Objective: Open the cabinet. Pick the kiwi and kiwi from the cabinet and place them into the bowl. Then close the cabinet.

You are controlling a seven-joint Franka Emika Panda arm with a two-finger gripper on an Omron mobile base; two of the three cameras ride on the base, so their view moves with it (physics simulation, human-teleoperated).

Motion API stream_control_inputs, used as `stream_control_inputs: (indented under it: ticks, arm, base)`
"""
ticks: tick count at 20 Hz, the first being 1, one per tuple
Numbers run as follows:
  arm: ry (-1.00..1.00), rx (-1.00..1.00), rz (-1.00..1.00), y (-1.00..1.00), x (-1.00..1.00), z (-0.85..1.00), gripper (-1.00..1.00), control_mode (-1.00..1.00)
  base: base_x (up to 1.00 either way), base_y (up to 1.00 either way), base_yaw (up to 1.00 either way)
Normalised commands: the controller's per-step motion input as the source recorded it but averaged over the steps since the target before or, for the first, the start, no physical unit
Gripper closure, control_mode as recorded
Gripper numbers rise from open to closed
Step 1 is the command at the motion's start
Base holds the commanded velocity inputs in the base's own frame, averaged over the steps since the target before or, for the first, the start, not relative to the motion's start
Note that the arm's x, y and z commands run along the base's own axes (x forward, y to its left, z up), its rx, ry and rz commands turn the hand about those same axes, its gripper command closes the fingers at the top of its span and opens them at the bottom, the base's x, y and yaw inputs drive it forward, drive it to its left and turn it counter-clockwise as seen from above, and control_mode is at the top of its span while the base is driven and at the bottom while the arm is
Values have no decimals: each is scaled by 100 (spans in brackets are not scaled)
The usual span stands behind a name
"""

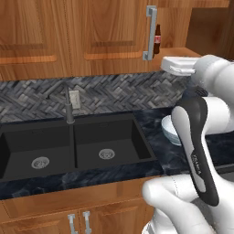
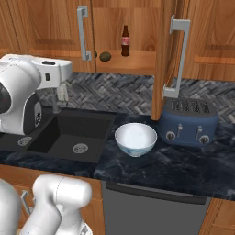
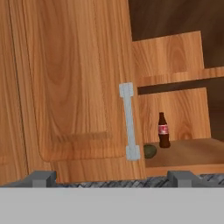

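Open and empty, my end effector (image 3: 111, 178) shows its two small dark fingertips (image 3: 41, 178) spread wide apart at the bottom of the hand view, pointed at the cabinet (image 3: 74, 87). From the hand I see the left door shut, with its long silver bar handle (image 3: 129, 120) standing upright at the door's right edge. Just right of that handle is the open half of the cabinet. On its lower shelf (image 3: 192, 153) lies one kiwi (image 3: 149, 151), dark olive and egg-shaped, close to the handle. A small cola bottle (image 3: 163, 130) with a red label stands upright just right of the kiwi and a little deeper in. I can make out only this one kiwi.

In the right base view the cabinet's right door (image 2: 172, 55) hangs swung out toward me. Below it, on the dark marbled tabletop (image 2: 183, 170), the pale glossy bowl (image 2: 136, 139) sits beside a blue toaster (image 2: 188, 120). A black double sink (image 2: 69, 133) lies left of the bowl, under a grey herringbone backsplash (image 2: 119, 94).

My arm (image 1: 201, 137) rises bent in front of the tabletop, with the white wrist (image 2: 50, 73) level and raised toward the cabinet.
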Motion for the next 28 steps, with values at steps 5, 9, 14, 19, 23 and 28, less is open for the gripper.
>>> stream_control_inputs:
  ticks: [5,9,14,19,23,28]
  arm:
    - [4,0,0,-6,47,0,-100,-100]
    - [3,0,0,-1,60,0,-100,-100]
    - [2,-1,0,0,73,-4,-100,-100]
    - [0,-2,0,0,76,-8,-100,-100]
    - [0,-3,0,0,76,-11,-100,-100]
    - [0,-3,-1,0,81,-13,-100,-100]
  base:
    - [0,0,0]
    - [0,0,0]
    - [0,0,0]
    - [0,0,0]
    - [0,0,0]
    - [0,0,0]
